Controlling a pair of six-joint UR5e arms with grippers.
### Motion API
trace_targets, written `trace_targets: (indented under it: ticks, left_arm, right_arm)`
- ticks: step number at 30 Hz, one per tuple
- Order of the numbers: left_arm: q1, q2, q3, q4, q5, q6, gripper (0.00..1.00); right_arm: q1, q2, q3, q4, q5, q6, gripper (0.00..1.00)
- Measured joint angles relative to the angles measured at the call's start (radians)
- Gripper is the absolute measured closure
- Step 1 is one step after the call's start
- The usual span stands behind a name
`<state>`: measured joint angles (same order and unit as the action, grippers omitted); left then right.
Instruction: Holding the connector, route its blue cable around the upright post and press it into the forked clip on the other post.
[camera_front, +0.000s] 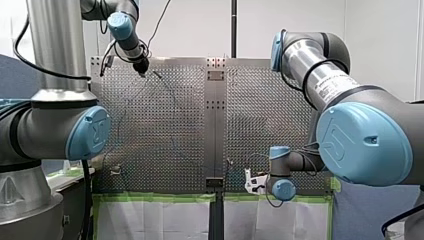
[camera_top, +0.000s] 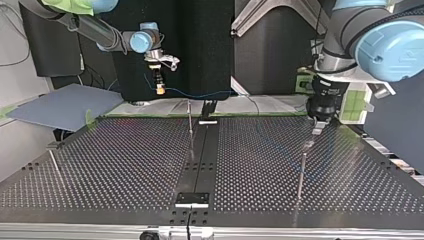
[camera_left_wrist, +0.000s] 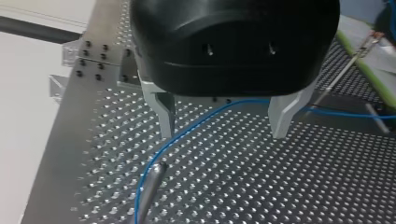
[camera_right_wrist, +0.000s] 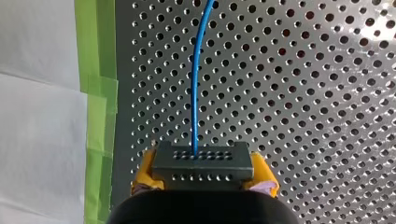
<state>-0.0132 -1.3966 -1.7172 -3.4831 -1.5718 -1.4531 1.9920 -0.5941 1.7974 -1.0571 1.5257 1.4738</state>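
In the right wrist view my right gripper (camera_right_wrist: 203, 179) has its yellow pads (camera_right_wrist: 144, 170) shut on a dark grey connector (camera_right_wrist: 201, 161). A blue cable (camera_right_wrist: 196, 84) runs straight out of the connector over the perforated plate. In the top view that gripper (camera_top: 160, 90) hangs above the table's far edge, and the cable (camera_top: 200, 94) trails from it towards the view's right. My left gripper (camera_left_wrist: 223, 133) is black with metal fingers, open and low over the plate. The cable (camera_left_wrist: 205, 119) crosses between its fingers and bends past an upright post (camera_left_wrist: 150, 186) just ahead of them.
The top view shows thin posts in the plate: one near the middle (camera_top: 190, 125), one under my left gripper (camera_top: 301, 172), and one at the left (camera_top: 54, 162). Green tape (camera_right_wrist: 95, 107) edges the plate. A black rail (camera_top: 200, 160) splits the table.
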Motion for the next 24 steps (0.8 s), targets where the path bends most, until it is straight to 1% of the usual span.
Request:
trace_targets:
  ticks: [2, 4, 11, 24]
  left_arm:
    - [0.002, -0.003, 0.002, -0.001, -0.001, 0.017, 0.0]
    - [0.003, -0.008, 0.002, 0.006, -0.003, 0.022, 0.0]
    - [0.0, -0.024, 0.0, 0.017, -0.015, 0.026, 0.0]
    - [-0.004, -0.022, -0.002, 0.014, -0.044, 0.036, 0.0]
  right_arm:
    - [0.0, 0.0, -0.001, 0.0, -0.001, 0.001, 1.0]
    - [0.0, 0.0, -0.001, 0.0, -0.002, 0.002, 1.0]
    - [0.0, 0.0, -0.001, 0.001, -0.002, 0.002, 1.0]
    - [0.001, 0.0, -0.002, 0.001, -0.002, 0.002, 1.0]
